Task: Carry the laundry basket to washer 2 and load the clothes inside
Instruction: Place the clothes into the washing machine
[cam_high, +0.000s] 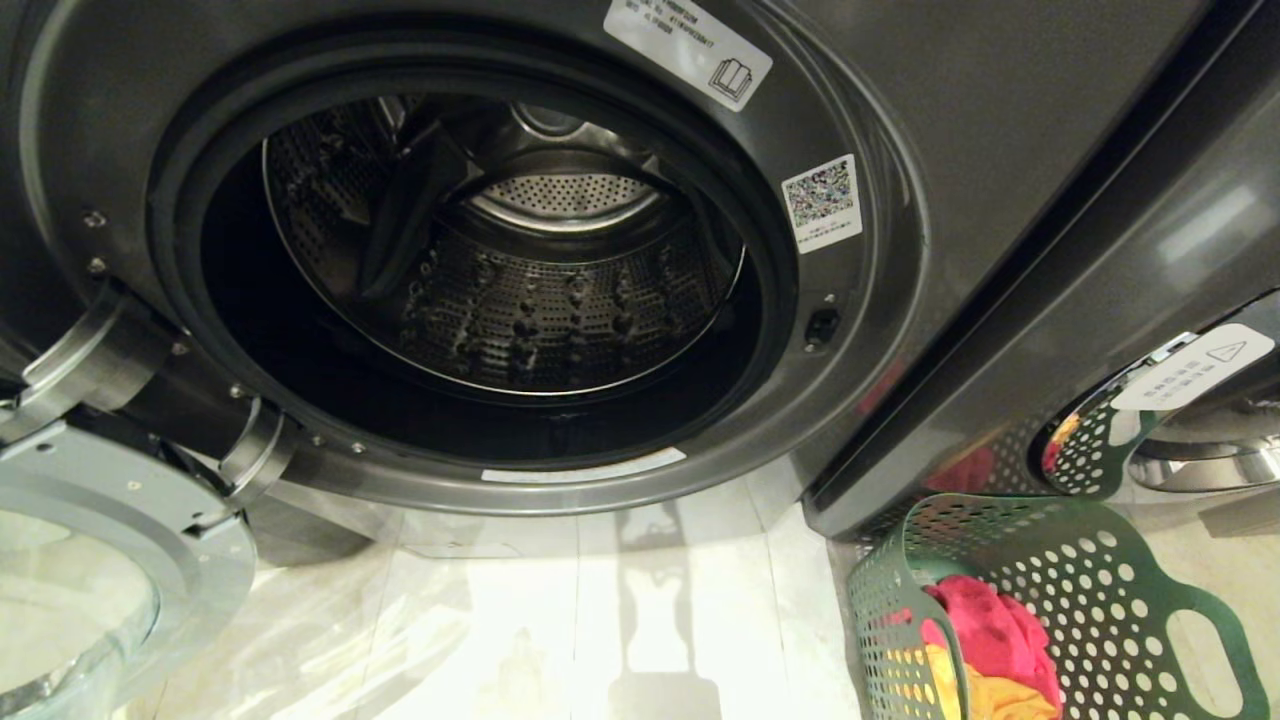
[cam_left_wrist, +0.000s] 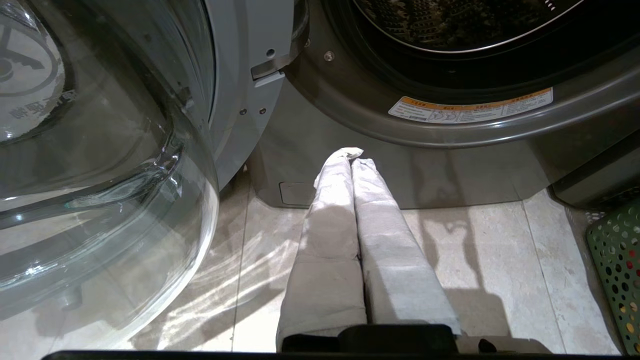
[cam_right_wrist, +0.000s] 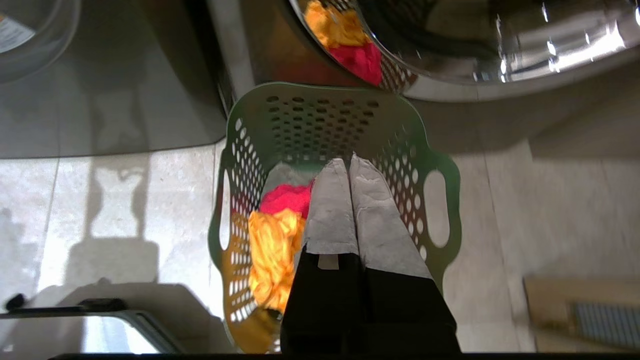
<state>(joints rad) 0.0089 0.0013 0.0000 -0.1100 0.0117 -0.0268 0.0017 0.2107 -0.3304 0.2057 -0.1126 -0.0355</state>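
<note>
Pale beige stone-look floor tiles (cam_high: 600, 620) with thin grout lines, glossy, streaked with bright light glare and hard-edged shadows. Flat tan cardboard-like piece (cam_right_wrist: 580, 310) lies on floor.

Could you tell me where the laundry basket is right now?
The laundry basket stands on the floor at the head view's lower right, beside the open washer's right front corner, with the right gripper above its opening.

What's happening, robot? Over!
Both grippers, left and right, shut, empty. Washer open, drum bare. Clothes in basket. Nothing in the way.
</note>
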